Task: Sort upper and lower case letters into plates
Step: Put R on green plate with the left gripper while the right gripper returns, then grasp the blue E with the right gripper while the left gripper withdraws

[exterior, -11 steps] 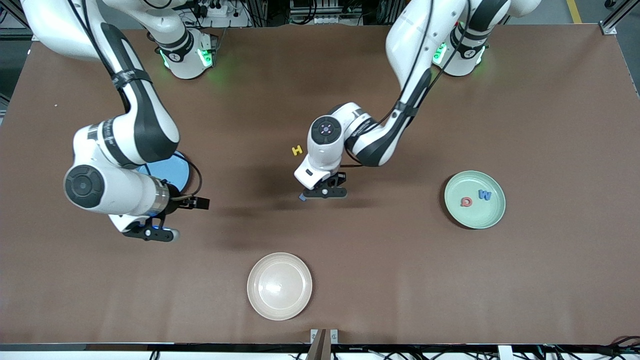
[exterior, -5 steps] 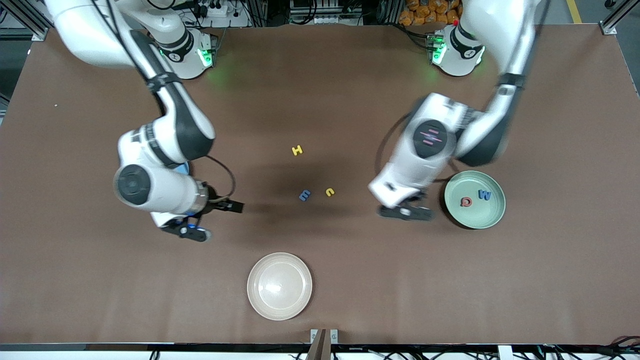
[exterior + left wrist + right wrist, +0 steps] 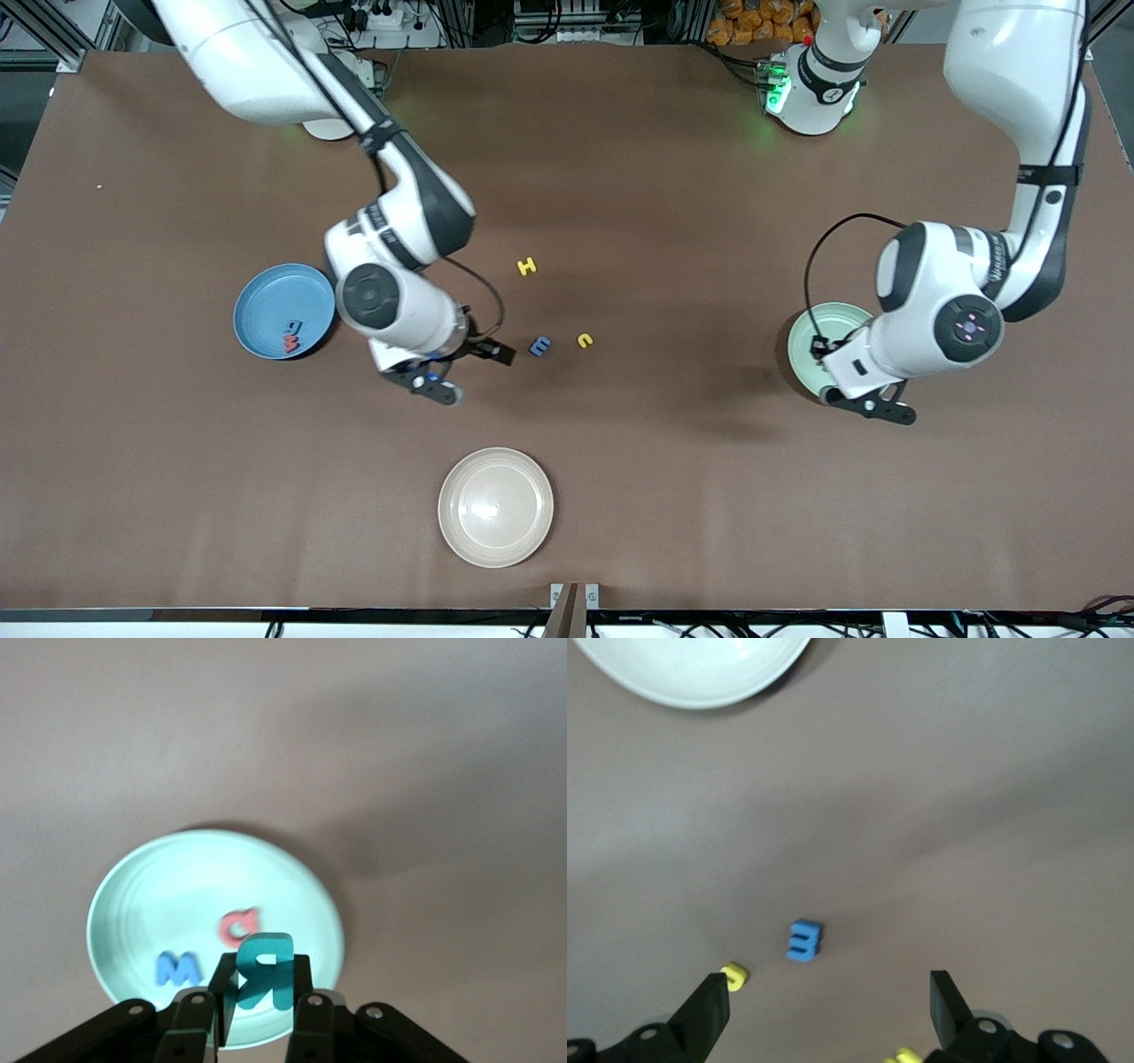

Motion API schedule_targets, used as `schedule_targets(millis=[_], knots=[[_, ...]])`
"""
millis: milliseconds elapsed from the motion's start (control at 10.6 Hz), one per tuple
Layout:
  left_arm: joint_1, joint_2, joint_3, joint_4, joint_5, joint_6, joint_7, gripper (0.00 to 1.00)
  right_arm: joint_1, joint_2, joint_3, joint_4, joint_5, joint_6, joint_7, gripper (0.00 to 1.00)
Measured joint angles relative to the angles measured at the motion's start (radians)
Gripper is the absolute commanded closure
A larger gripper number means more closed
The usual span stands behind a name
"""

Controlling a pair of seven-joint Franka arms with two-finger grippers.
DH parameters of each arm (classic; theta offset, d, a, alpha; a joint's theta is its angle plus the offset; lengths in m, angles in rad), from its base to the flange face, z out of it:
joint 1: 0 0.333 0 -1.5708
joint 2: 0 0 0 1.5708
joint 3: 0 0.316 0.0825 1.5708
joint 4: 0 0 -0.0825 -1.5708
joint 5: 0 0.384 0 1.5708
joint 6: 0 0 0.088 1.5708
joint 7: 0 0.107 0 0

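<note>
Cream plate (image 3: 495, 507) near tabletop's front-camera edge, apart from everything else. Blue "m" (image 3: 540, 346), small yellow letter (image 3: 584, 340) and yellow "H" (image 3: 527, 266) loose mid-table, nothing covering them; "H" farthest from front camera. Right gripper (image 3: 431, 379) wide open over bare tabletop beside blue "m". Left gripper (image 3: 257, 1019) clamped on teal "R" (image 3: 259, 969), held upright over mint plate (image 3: 142, 895), which holds red "Q" (image 3: 237, 924) and blue "W" (image 3: 178, 968). Blue plate (image 3: 266, 306), toward right arm's end, holds red letter (image 3: 291, 342) and one dark blue letter near its rim.
</note>
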Motion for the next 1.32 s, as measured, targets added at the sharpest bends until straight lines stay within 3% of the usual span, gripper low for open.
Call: schedule_targets(millis=[94, 282, 659, 941, 1318], knots=[[0.011, 0.021, -0.003, -0.02, 0.0, 0.002, 0.003, 0.81, 0.031, 0.01, 0.0, -0.001, 0.0, 0.021, 0.033, 0.0], [0.027, 0.07, -0.005, -0.035, 0.0, 0.025, 0.003, 0.0, 0.059, 0.044, -0.002, -0.006, -0.001, 0.058, 0.098, 0.0], [0.062, 0.072, -0.016, -0.013, 0.0, 0.041, 0.003, 0.0, 0.065, 0.149, -0.003, -0.017, -0.001, 0.191, 0.274, 0.0], [0.052, -0.012, -0.06, 0.026, 0.0, 0.006, 0.003, 0.0, 0.066, 0.199, -0.007, -0.017, -0.001, 0.225, 0.292, 0.0], [0.05, -0.139, -0.096, 0.122, 0.0, -0.151, 0.003, 0.0, 0.085, 0.213, -0.006, -0.016, -0.003, 0.225, 0.293, 0.0]])
